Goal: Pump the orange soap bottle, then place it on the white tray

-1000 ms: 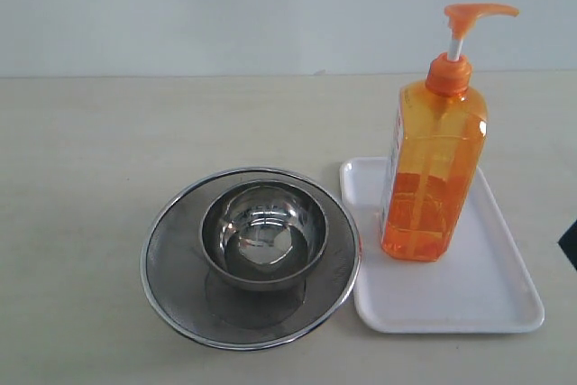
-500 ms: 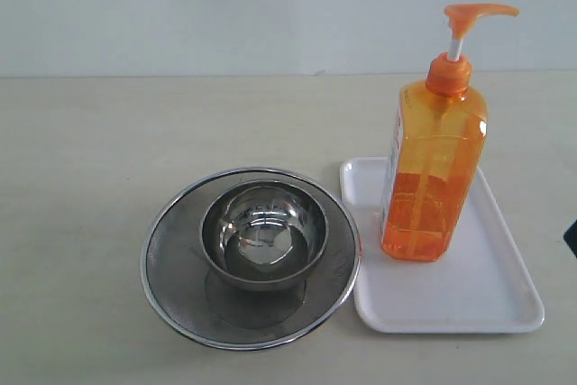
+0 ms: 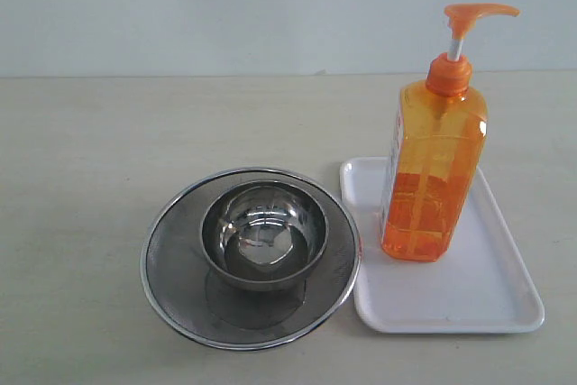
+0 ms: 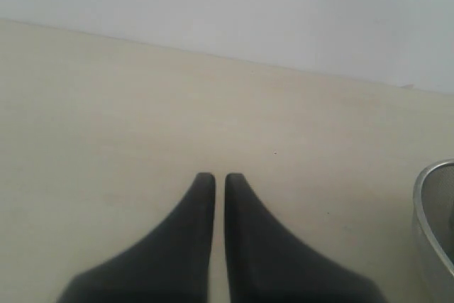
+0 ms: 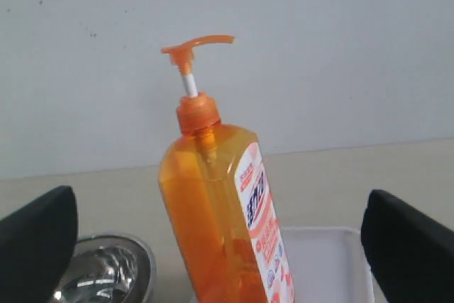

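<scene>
On the near part of the desk, a round steel mesh strainer is shown with a steel bowl nested upright at its centre, presumably set there to catch pumped soap. Just beside the strainer, on its right and perhaps touching its rim, the white tray is laid flat. The orange soap bottle is stood upright on the tray's farther half, its pump head raised on the white stem and its spout turned away from the bowl. The placing is therefore judged complete, but whether the pump was pressed cannot be told.

Neither arm is seen in the exterior view. In the right wrist view, the right gripper is held clear of the bottle with its jaws spread wide and nothing touched, a pose that leaves the bottle free. In the left wrist view, the left gripper is held over bare desk near the strainer's rim with its jaws closed on nothing, and it is judged idle. Beyond the desk, a plain wall is seen.

Counted: one strainer, one bowl, one tray, one bottle, two grippers.
</scene>
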{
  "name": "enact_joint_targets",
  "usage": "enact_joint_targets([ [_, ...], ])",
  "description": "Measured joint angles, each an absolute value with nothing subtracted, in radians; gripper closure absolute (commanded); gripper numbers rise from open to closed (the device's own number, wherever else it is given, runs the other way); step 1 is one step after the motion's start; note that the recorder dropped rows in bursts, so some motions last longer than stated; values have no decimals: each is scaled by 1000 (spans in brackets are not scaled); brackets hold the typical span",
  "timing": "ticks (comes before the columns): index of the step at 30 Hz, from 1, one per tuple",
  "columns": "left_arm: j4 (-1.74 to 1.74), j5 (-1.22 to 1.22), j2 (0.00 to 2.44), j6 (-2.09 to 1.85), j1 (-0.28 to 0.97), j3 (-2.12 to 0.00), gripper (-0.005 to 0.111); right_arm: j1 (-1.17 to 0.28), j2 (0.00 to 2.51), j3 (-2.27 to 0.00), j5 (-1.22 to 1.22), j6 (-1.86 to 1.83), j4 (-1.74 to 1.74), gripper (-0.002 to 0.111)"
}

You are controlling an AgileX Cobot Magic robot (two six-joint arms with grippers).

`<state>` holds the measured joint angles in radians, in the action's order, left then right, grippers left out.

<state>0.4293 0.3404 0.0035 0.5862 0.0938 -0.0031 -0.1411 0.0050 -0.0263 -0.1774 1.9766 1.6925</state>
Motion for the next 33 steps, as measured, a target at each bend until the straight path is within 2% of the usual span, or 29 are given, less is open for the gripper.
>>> enact_joint_targets([
  [3, 429, 340, 3, 586, 94, -3, 102, -141, 5, -26, -102, 1781, 1457, 7],
  [10, 429, 340, 3, 586, 94, -3, 102, -141, 5, -26, -68, 969, 672, 7],
  [13, 429, 340, 3, 586, 94, -3, 102, -141, 5, -26, 49, 679, 411, 7],
  [17, 429, 340, 3, 586, 94, -3, 102, -141, 5, -21, 197, 609, 358, 7],
  [33, 429, 340, 3, 586, 94, -3, 102, -141, 5, 0, 363, 447, 374, 7],
])
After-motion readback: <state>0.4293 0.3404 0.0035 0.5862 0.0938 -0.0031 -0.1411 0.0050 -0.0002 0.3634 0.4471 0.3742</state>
